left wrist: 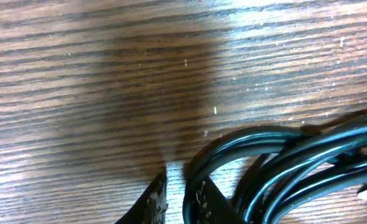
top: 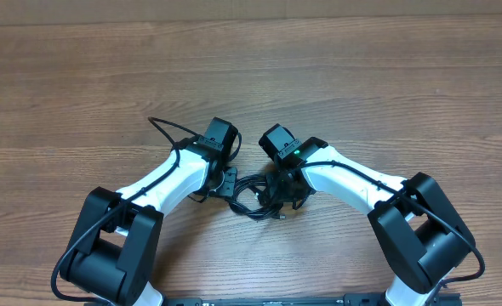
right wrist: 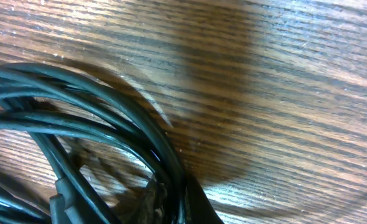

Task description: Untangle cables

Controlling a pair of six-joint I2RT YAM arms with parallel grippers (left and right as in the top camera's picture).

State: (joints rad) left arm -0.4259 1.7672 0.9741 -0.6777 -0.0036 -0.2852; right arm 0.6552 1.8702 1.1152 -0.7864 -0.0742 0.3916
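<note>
1. Table [top: 336, 76]: wooden surface, carries the cables.
2. Right gripper [right wrist: 171, 200]: fingers pressed together at the bundle; whether it holds a strand cannot be told.
3. Left gripper [left wrist: 174, 196]: narrow gap; whether it pinches anything cannot be told.
4. Cables [top: 249, 197]: black tangle between both grippers.

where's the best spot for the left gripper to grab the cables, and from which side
Probably the outermost loop of the cables, from the bare-wood side by the left gripper: that arc lies alone on the table, while farther in strands overlap.
</note>
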